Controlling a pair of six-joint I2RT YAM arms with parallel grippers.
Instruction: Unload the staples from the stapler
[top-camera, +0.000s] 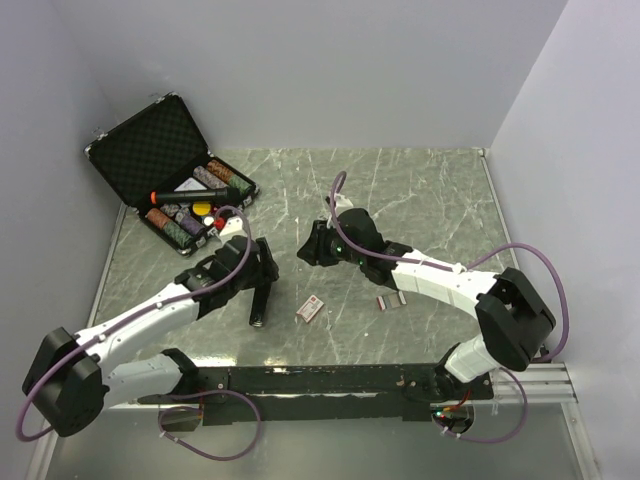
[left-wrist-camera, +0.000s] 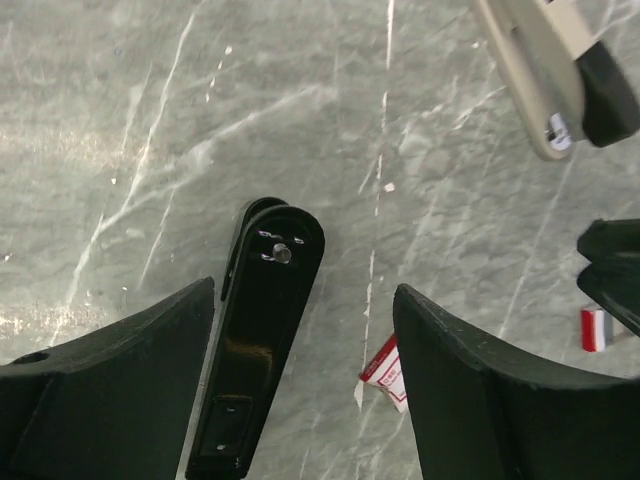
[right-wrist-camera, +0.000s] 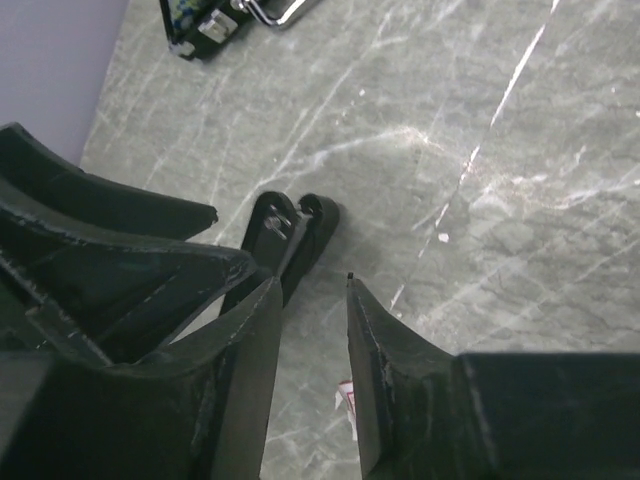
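While the black stapler (top-camera: 259, 305) is lying on the worktop (top-camera: 420, 190), the top view is showing the left hand (top-camera: 258, 263) hovering over its far end and the right hand (top-camera: 312, 246) near. A grey strip (top-camera: 392, 300), probably staples, is lying apart, but unloading looks yet to begin; next comes gripping the stapler with the left hand. In the left wrist view the fingers (left-wrist-camera: 120, 400) are standing wide spread on either side of the stapler, not touching. In the right wrist view the fingers (right-wrist-camera: 385, 370) are standing slightly parted, pinching nothing.
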